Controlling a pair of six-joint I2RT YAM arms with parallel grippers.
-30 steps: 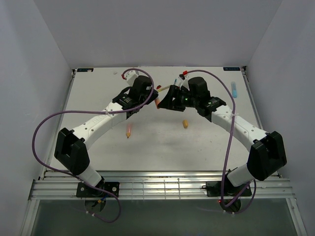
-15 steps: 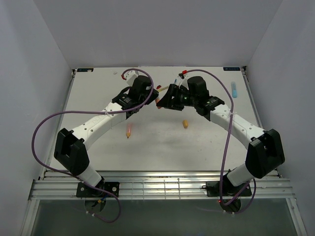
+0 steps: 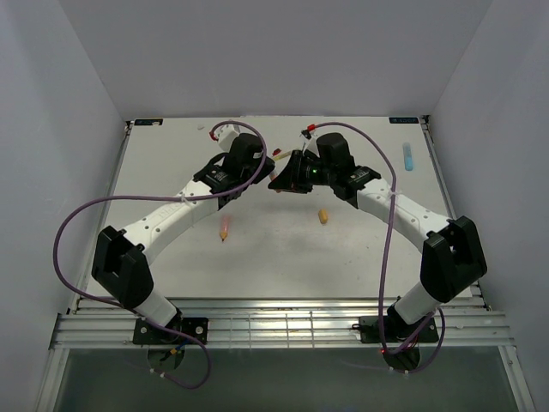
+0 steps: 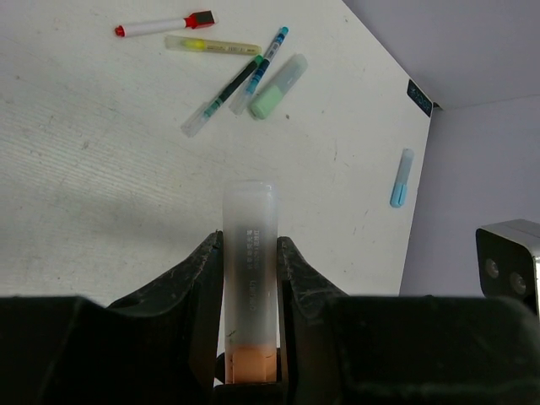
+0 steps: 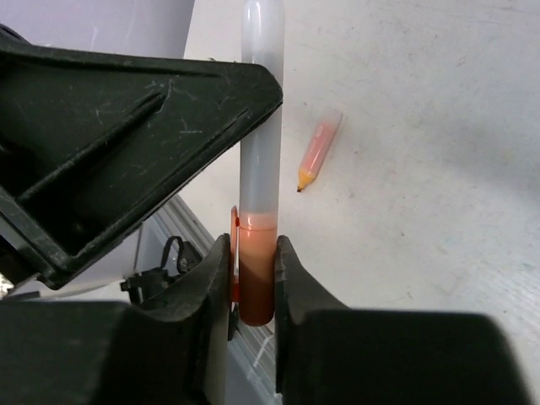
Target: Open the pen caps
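Note:
My left gripper (image 4: 250, 245) is shut on a thick translucent pen barrel (image 4: 250, 219), held above the table. The pen's orange cap (image 5: 253, 270) sits at the end toward the right arm, and my right gripper (image 5: 251, 249) is shut on it. The cap is still seated on the barrel (image 5: 260, 126). From above, the two grippers meet tip to tip at the table's back middle, left gripper (image 3: 257, 176) and right gripper (image 3: 281, 180), and the pen between them is mostly hidden.
An uncapped orange pen (image 3: 223, 230) and a loose orange cap (image 3: 323, 216) lie on the table. Near the back lie a red marker (image 4: 164, 24), a yellow pen (image 4: 211, 45), thin teal and blue pens (image 4: 224, 97) and a pale green highlighter (image 4: 277, 86). A blue pen (image 4: 402, 177) lies far right.
The right gripper has moved left up to the left gripper and closed its jaws onto the orange cap. The left gripper has kept still, holding the barrel.

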